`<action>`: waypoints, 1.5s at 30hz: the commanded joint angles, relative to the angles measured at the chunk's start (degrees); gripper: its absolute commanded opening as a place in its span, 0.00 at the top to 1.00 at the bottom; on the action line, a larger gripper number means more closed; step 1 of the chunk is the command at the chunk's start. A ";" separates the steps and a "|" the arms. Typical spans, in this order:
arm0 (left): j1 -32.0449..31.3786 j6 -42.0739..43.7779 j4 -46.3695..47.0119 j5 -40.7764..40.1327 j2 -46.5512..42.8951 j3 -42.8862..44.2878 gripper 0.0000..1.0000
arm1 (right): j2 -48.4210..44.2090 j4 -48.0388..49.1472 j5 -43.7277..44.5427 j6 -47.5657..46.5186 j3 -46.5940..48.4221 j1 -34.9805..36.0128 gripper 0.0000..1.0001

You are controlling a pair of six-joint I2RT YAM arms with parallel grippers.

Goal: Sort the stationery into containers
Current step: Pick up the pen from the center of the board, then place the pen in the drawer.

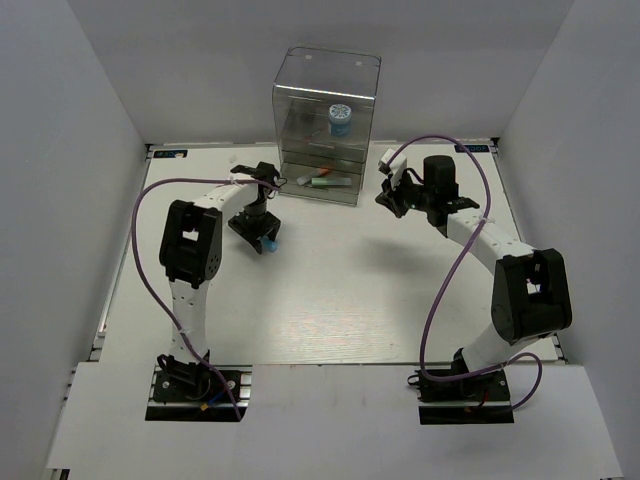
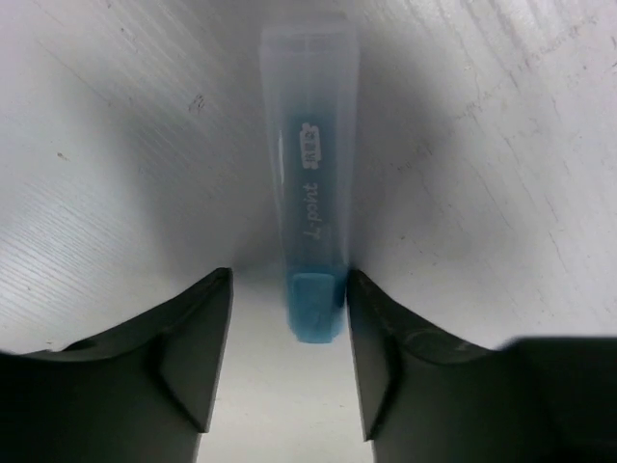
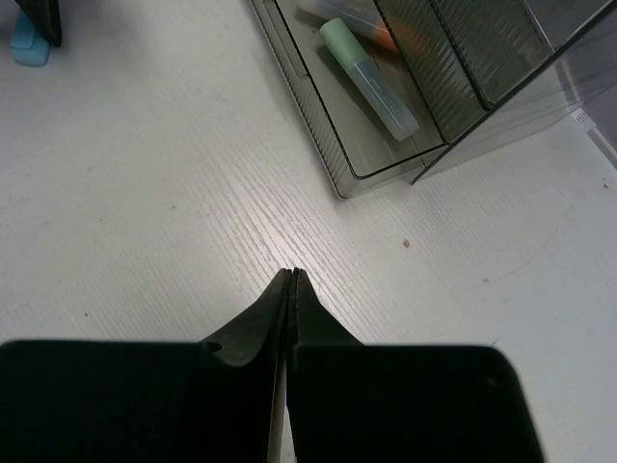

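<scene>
The left gripper [image 2: 289, 282] stands open astride the blue marker [image 2: 310, 154], in front and left of the drawer unit [image 1: 325, 100]. One finger seems to touch the marker and the other stands apart. The marker lies flat, blue end nearest, its long axis running straight out between the jaws. The right gripper [image 3: 292, 278], pressed shut and empty, hangs front-right of the unit, farther from the marker. The marker's far end blurs out, and the unit's upper drawers are hard to read.
</scene>
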 commanded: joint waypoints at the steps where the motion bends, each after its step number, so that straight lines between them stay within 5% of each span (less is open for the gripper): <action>1: 0.37 0.35 -0.15 -1.41 -0.68 1.11 0.41 | -2.45 1.54 -0.59 0.46 -0.21 -0.24 1.00; 5: 0.37 0.87 1.78 0.61 -0.58 0.50 0.58 | -2.54 1.20 -0.77 0.46 -0.30 -0.42 1.00; 7: 0.37 0.88 4.85 2.28 -2.86 -0.03 0.67 | -2.54 0.76 -1.55 -0.33 -0.30 -0.42 0.85; 8: 0.37 1.40 6.34 2.98 -3.92 -0.82 0.70 | -2.45 0.23 -1.73 -0.68 -0.30 -0.41 0.72; 9: -0.24 2.28 9.92 4.73 -5.06 -0.82 0.73 | -2.54 0.22 -1.99 -0.86 -0.30 -0.33 0.41; 11: -0.24 2.98 15.54 7.98 -8.22 -1.44 0.81 | -2.62 -0.21 -2.96 -2.08 -0.47 -0.33 0.10; 16: -0.77 3.60 28.57 17.30 -11.84 -2.14 0.95 | -2.10 -1.01 -3.84 -3.05 -0.65 -0.33 0.10; 27: -0.77 -15.37 47.03 18.46 -9.21 1.10 0.95 | -2.80 -0.39 -2.53 -2.97 -1.26 -0.33 0.10; 45: -1.30 -23.38 45.90 17.84 3.19 13.15 0.85 | -2.54 0.67 -2.17 -2.27 -0.74 -0.33 0.10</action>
